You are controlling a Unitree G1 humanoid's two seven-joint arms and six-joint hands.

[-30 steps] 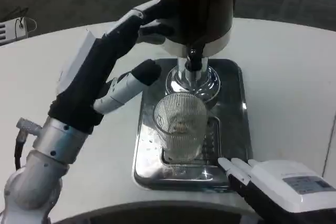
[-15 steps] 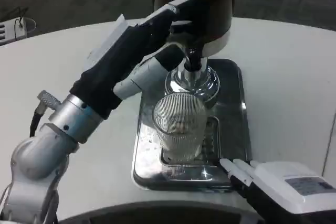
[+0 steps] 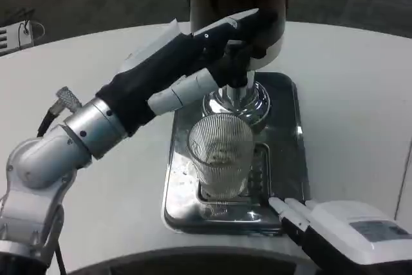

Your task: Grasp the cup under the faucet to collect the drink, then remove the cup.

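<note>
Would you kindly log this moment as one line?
left hand: at faucet | right hand: resting by tray | cup: under faucet, unheld

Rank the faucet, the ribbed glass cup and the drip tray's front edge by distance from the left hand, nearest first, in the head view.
From the left hand:
1. Faucet, right at its fingers.
2. Ribbed glass cup, below, mid-tray.
3. Drip tray's front edge, farthest, near the right hand.

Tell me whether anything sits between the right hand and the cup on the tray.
Nothing visible does. The right hand rests at the tray's near right corner, fingers pointing toward the cup, with only bare tray between them. The left hand is up at the faucet, above the cup and off that path.
</note>
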